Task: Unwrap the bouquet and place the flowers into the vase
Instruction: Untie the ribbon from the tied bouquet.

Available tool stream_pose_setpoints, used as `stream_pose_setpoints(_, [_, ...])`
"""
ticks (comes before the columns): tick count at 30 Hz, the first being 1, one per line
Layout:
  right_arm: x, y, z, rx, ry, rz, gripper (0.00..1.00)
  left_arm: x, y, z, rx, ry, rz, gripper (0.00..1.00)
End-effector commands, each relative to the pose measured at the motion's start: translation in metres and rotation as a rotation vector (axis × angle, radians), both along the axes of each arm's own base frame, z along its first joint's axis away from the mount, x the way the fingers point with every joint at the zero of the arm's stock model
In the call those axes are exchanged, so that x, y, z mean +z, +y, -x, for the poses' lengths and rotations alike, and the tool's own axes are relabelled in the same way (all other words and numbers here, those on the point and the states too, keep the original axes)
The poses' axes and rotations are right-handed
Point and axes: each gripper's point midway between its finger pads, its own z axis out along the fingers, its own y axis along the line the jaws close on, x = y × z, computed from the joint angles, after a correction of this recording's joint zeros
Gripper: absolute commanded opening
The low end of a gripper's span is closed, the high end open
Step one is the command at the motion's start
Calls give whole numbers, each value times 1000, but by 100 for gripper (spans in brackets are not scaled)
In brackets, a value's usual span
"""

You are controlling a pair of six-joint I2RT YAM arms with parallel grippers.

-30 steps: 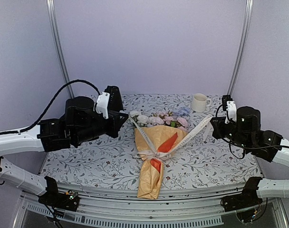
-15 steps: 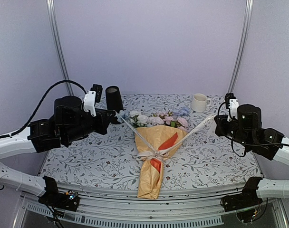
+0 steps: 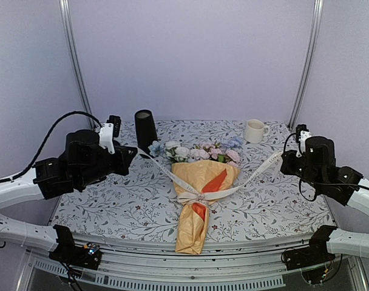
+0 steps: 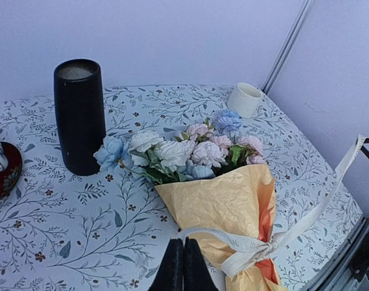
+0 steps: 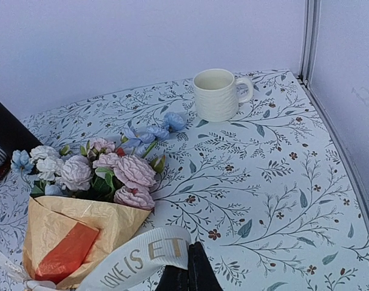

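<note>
- Two tails of the ribbon (image 5: pixel 142 257) run out with some slack from the bouquet (image 3: pixel 199 200), one to each arm. That is an opposed pull meant to slip the knot (image 3: pixel 193 197).
- The bouquet lies flat on the table (image 3: pixel 111 200), centre front. Its narrow end points at the arm bases and its wide end points to the back wall.
- The flowers (image 3: pixel 199 151) sit inside the kraft paper (image 4: pixel 224 197), heads fanned out at the wide end. Nothing is unwrapped yet.
- The knot sits at the cone's waist and cinches the paper. My read is that the bow loops are drawn out and the tie itself has not let go.
- The left gripper (image 4: pixel 183 267) is pinched tight on the left tail, with the jaws together and no gap. It is held out to the left and raised off the table, so the tail climbs to it.
- The right gripper (image 5: pixel 187 270) is likewise clamped on the printed right tail, out to the right at about the same height.
- The two arms mirror each other, so the loads cancel and the bouquet has no reason to slide either way.
- The vase (image 3: pixel 145 128) stands upright at the back left, just beside the outermost blue bloom. I can't tell whether they touch.
- The white mug (image 3: pixel 254 130) is at the back right, well apart from the flowers. The red saucer (image 4: pixel 2 173) is at the left edge of the left wrist view.
- Risk: if the knot jams, more pull crushes the cone or lifts it, and that puts the heads closer to the vase.
</note>
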Motion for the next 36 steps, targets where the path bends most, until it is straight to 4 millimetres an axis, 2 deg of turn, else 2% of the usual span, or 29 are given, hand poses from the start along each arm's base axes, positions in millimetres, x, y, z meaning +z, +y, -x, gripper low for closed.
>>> stream_pose_setpoints(1, [7, -9, -3, -31, -10, -32, 2, 11, 18, -5, 71, -14, 21, 0])
stream_pose_setpoints(5, [13, -22, -5, -71, -21, -30, 2, 13, 35, -6, 129, -23, 33, 0])
stream_pose_setpoints(7, [6, -26, -5, -88, -7, -42, 2, 7, 41, -6, 149, -7, 52, 0])
stream_pose_setpoints(11, [-12, -22, -5, -77, 26, -80, 2, -15, 34, -4, 128, 44, 87, 0])
stream_pose_setpoints(13, [-15, -25, -6, -94, 35, -84, 2, -18, 37, -6, 144, 51, 81, 0])
stream_pose_setpoints(19, [-1, -52, -10, -196, 13, -52, 2, -2, 59, -6, 222, 12, 73, 0])
stream_pose_setpoints(29, [-3, -87, -4, -348, -5, -85, 3, -1, 101, 4, 358, -24, 124, 0])
stream_pose_setpoints(36, [7, -108, 7, -449, -65, -118, 3, 3, 117, 8, 410, -38, 128, 0])
